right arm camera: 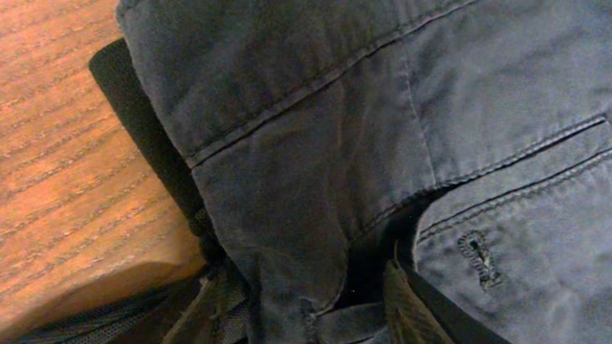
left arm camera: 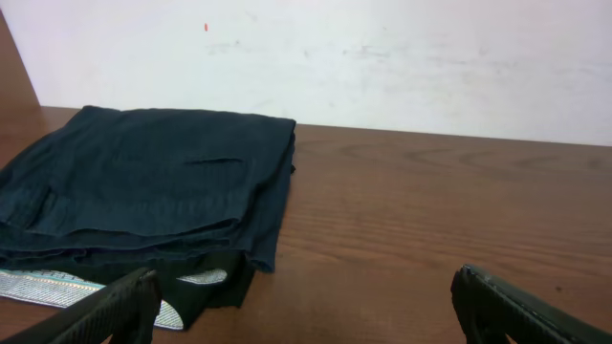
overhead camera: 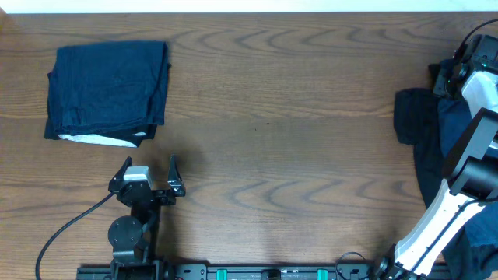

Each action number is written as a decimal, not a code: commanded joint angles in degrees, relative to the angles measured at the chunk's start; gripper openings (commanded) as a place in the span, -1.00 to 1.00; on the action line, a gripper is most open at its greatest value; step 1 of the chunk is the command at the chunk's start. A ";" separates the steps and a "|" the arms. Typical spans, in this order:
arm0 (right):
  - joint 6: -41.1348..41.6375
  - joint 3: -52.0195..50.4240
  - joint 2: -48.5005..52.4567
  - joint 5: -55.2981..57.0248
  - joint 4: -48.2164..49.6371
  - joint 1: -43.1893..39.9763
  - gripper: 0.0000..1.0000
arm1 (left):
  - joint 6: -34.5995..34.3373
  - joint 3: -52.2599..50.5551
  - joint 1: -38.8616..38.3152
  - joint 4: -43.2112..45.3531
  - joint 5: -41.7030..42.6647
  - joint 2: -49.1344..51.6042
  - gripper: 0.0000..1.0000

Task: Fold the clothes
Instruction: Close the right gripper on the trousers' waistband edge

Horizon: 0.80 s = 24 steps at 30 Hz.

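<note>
The left gripper (overhead camera: 150, 166) hovers well above the table (overhead camera: 296, 117) close to the robot's base, its jaws wide apart and holding nothing. Just beyond it lies the folded navy garment (overhead camera: 107, 89), a squared stack near the far left corner, with a pale strip (overhead camera: 97, 139) peeking from its near edge. That piece looks finished.

On the right, the right gripper (right arm camera: 316, 311) is pressed low into the heap of unfolded clothes (overhead camera: 416, 124). A ridge of the denim garment (right arm camera: 316, 143), with stitched seams and a buttonhole, bunches between its fingers. I cannot tell whether they are clamped on it or merely around it. A black garment (right arm camera: 143, 105) lies beneath the denim, touching it.

The step in hand appears to be fetching the next garment. The next move calls for a firm pinch on the denim alone, then a drag leftward so the black piece stays behind.

The heap runs past the table's right edge in the overhead view, so cloth may slip off there. The wide bare middle of the table offers ample room for spreading.
</note>
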 commanded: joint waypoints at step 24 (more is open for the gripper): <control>-0.22 -0.20 -13.20 0.96 1.81 1.90 -0.98 | 0.79 -0.87 -0.22 -1.97 0.39 -0.35 0.96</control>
